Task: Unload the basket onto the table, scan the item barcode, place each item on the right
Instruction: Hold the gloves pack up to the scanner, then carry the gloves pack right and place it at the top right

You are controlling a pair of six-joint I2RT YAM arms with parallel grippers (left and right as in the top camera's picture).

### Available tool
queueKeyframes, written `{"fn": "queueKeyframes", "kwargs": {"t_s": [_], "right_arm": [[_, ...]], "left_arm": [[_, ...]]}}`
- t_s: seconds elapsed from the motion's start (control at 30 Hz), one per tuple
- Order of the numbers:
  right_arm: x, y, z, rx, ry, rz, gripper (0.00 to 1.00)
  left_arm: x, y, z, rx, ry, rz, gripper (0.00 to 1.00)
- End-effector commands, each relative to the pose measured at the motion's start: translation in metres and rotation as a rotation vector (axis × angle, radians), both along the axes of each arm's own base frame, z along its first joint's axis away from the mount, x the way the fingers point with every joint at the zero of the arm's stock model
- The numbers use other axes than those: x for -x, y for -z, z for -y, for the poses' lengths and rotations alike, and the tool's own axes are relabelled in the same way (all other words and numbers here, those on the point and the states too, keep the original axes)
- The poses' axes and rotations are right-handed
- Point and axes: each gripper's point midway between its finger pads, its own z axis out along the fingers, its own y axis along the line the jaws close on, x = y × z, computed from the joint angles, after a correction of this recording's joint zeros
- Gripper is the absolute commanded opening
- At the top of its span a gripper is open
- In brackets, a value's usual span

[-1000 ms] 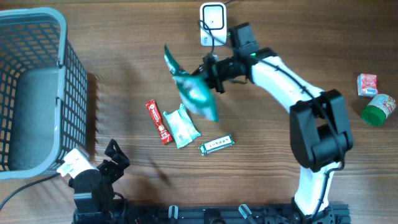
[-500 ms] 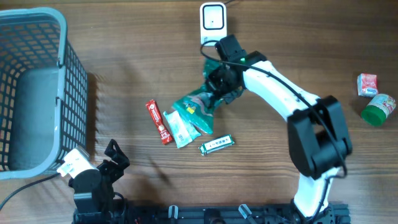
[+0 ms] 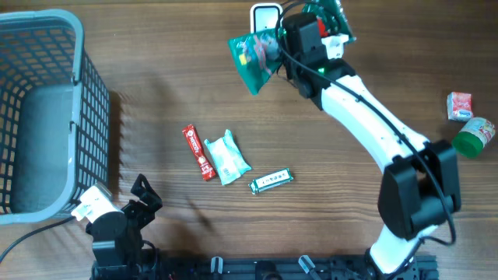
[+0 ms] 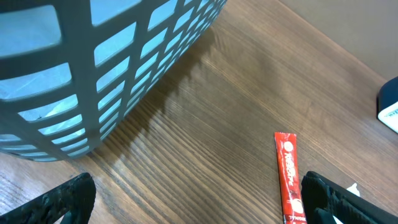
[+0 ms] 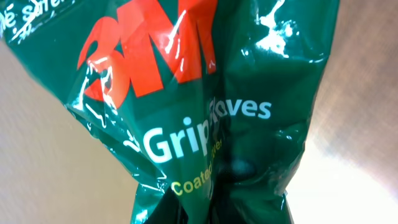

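One green 3M grip-gloves packet (image 3: 250,61) hangs at twelve o'clock, just beside the white scanner (image 3: 264,12), pinched by our right claw (image 3: 274,48); our left claw (image 4: 198,202) sits spread at seven o'clock. We fear the crumpled, glossy film may hide the barcode or glare, spoiling the read.

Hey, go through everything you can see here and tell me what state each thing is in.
green glove packet: lifted off the table, held up beside the scanner.
right gripper: shut on the green glove packet.
left gripper: fingers wide open, holding nothing.
basket: upright, no item seen inside.
red stick packet: lying flat on the table.
pale green packet: lying flat beside the red stick packet.
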Motion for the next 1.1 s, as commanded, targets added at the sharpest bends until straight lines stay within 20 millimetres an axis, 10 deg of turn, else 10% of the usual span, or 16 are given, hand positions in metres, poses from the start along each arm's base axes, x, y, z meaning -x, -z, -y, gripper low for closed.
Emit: {"fn": "queueKeyframes", "kwargs": {"t_s": [0.0, 0.27, 0.63, 0.8, 0.93, 1.07], "right_arm": [[-0.043, 0.010, 0.031, 0.026, 0.117, 0.036, 0.05], [-0.140, 0.029, 0.016, 0.080, 0.122, 0.079, 0.05], [-0.140, 0.040, 0.025, 0.120, 0.155, 0.032, 0.05], [-0.074, -0.025, 0.147, 0.319, 0.276, -0.244, 0.05], [-0.049, 0.008, 0.266, 0.412, 0.279, -0.458, 0.05], [-0.053, 0.082, 0.339, 0.422, 0.014, -0.556, 0.05]], "left_arm": [[0.000, 0.002, -0.002, -0.001, -0.014, 0.000, 1.00], [0.000, 0.002, -0.002, -0.001, -0.014, 0.000, 1.00], [0.000, 0.002, -0.002, -0.001, -0.014, 0.000, 1.00], [0.000, 0.002, -0.002, -0.001, -0.014, 0.000, 1.00], [0.000, 0.002, -0.002, -0.001, -0.014, 0.000, 1.00], [0.000, 0.002, -0.002, -0.001, -0.014, 0.000, 1.00]]}}
